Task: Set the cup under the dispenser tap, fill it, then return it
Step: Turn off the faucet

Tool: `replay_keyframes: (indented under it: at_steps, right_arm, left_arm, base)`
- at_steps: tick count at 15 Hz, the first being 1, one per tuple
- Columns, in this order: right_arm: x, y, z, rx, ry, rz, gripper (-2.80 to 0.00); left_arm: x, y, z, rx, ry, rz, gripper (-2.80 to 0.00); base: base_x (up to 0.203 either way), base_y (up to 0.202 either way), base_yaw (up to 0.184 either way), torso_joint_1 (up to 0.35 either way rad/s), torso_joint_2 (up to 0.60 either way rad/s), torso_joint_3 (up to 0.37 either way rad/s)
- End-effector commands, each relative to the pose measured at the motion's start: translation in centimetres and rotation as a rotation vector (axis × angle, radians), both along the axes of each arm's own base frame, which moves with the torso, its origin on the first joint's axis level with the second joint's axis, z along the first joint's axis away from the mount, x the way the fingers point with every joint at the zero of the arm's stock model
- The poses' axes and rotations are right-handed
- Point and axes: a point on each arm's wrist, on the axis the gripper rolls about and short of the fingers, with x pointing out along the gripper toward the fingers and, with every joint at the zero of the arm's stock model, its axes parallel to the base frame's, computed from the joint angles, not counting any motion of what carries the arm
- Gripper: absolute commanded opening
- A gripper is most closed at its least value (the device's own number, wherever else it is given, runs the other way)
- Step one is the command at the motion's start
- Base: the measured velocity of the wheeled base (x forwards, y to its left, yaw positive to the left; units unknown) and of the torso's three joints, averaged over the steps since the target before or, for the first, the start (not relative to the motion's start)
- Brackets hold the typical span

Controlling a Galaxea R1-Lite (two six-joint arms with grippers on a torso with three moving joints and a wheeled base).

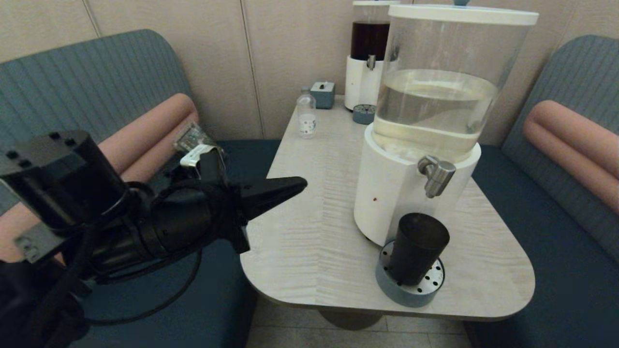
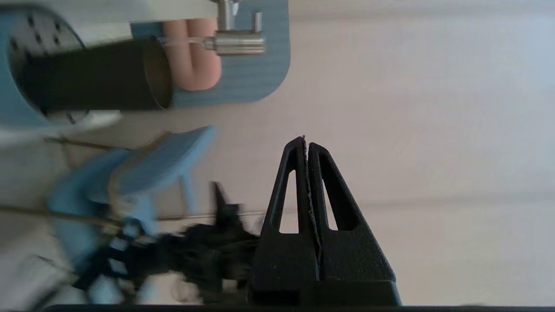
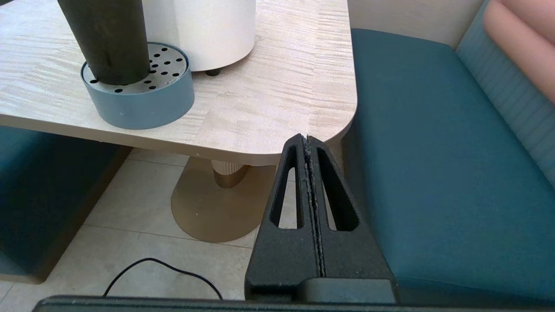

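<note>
Dark near-black tapered plastic cup [image 1: 417,247] upright on blue round perforated drip tray [image 1: 387,285], directly below brushed-steel dispenser tap [image 1: 436,175] of white-based clear-tank dispenser [image 1: 387,193].

Left gripper [image 1: 295,183] fingers pressed together, empty, well left of cup, pointing toward it; nearer arm in my judgement.

Right gripper [image 3: 307,141] closed, empty, off table [image 3: 277,99] corner, below the cup.

No text can be read; the small bottle's [image 1: 306,112] label is illegible
</note>
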Motion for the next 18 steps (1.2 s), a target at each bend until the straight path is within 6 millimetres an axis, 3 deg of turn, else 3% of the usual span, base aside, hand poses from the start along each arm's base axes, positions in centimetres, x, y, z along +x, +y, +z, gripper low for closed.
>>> replay_keyframes:
  at_steps: [1,7,12,18]
  right_arm:
    - [0.1,0.0,-0.4,-0.001,0.014,0.001,-2.80]
    - [0.1,0.0,-0.4,-0.001,0.014,0.000,-2.80]
    - [0.1,0.0,-0.4,-0.001,0.014,0.000,-2.80]
    - [0.1,0.0,-0.4,-0.001,0.014,0.000,-2.80]
  left_arm:
    - [1.2,-2.4,-2.7,0.053,-0.039,-0.047,-2.80]
    - [1.3,-6.3,-1.8,0.022,-0.139,-0.081,-2.80]
    - [3.3,-9.7,-3.4,0.101,-0.175,-0.043,-2.80]
    - [4.8,-11.7,-1.4,0.090,-0.191,-0.016,-2.80]
  base:
    - [0.000,0.000,0.000,0.000,0.00,0.000]
    - [0.000,0.000,0.000,0.000,0.00,0.000]
    - [0.000,0.000,0.000,0.000,0.00,0.000]
    - [0.000,0.000,0.000,0.000,0.00,0.000]
